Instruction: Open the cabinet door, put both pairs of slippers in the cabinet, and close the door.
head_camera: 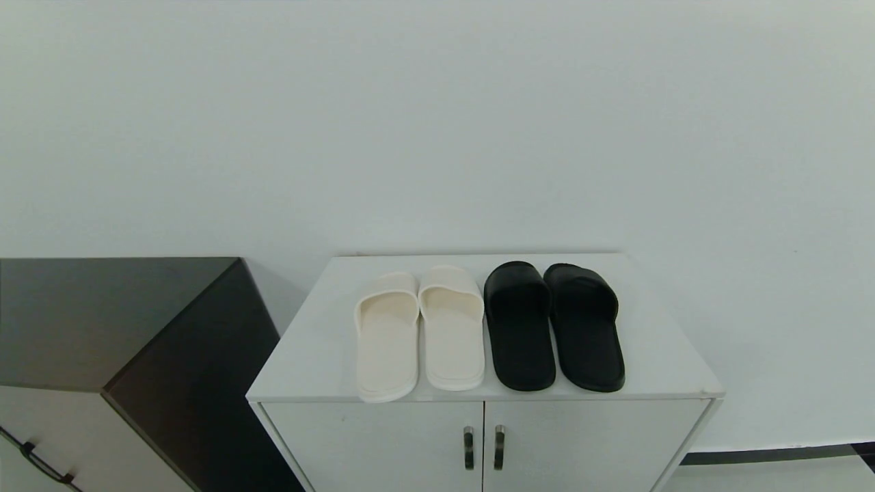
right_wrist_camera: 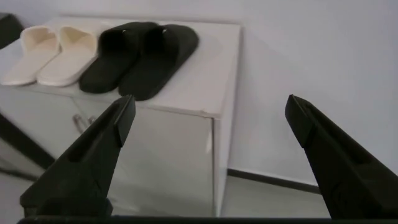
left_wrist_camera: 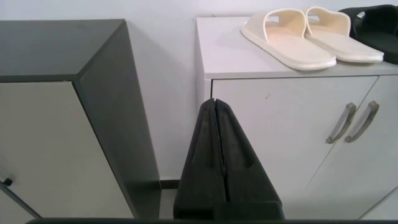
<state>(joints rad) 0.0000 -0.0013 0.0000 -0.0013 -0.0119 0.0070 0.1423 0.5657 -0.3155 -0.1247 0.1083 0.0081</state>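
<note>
A white cabinet (head_camera: 314, 355) stands against the wall with both doors shut and two metal handles (head_camera: 483, 447) at the middle. On its top lie a cream pair of slippers (head_camera: 418, 331) and, to their right, a black pair of slippers (head_camera: 554, 324), toes toward the wall. My left gripper (left_wrist_camera: 216, 109) is shut, empty, low in front of the cabinet's left corner (left_wrist_camera: 208, 78). My right gripper (right_wrist_camera: 208, 115) is open, empty, off the cabinet's right corner (right_wrist_camera: 214, 115). The wrist views show the cream slippers (left_wrist_camera: 311, 37) and the black slippers (right_wrist_camera: 140, 53).
A dark-topped cabinet (head_camera: 123, 321) with a pale front and a dark handle (head_camera: 41, 465) stands close on the left, with a narrow gap between the two. A plain wall rises behind. Floor lies open to the right of the white cabinet.
</note>
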